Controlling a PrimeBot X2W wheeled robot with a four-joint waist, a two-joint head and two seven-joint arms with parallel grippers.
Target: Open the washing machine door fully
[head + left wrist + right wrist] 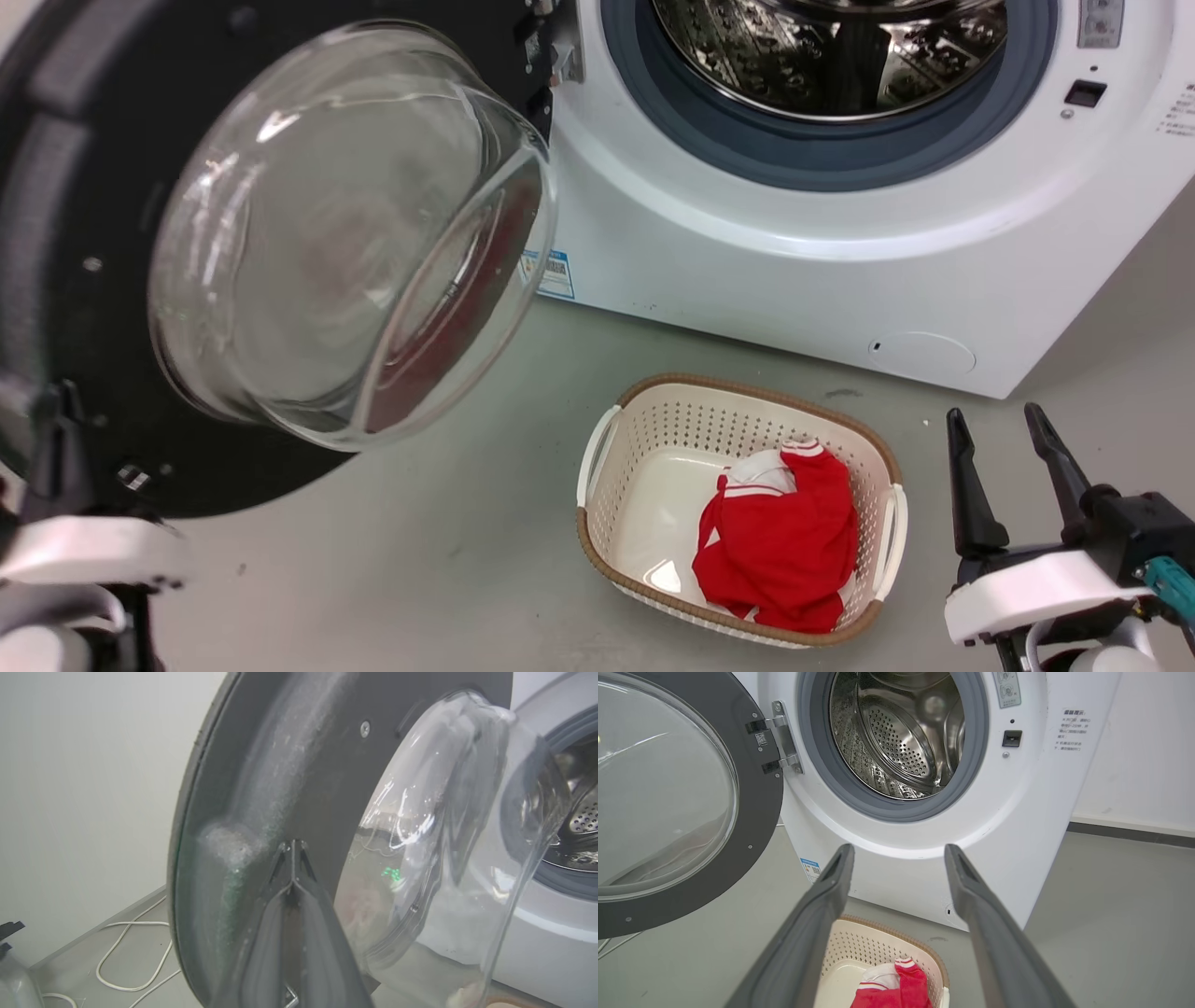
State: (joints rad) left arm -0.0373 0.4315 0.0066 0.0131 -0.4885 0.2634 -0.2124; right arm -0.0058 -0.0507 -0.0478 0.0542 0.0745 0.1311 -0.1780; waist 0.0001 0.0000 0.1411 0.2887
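Head view: washing machine door [345,243] open

The washing machine door [345,243] stands left of the washing machine [840,271]; the basket [653,429] lies before it.

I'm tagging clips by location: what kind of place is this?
Likely a laundry room, or a test space set up as one: a front-loading washing machine with its door swung open, and a laundry basket holding a red garment on a bare grey floor.

Grey floor [420,579], wht wall [1148,742] — dk skirting [1134,833]
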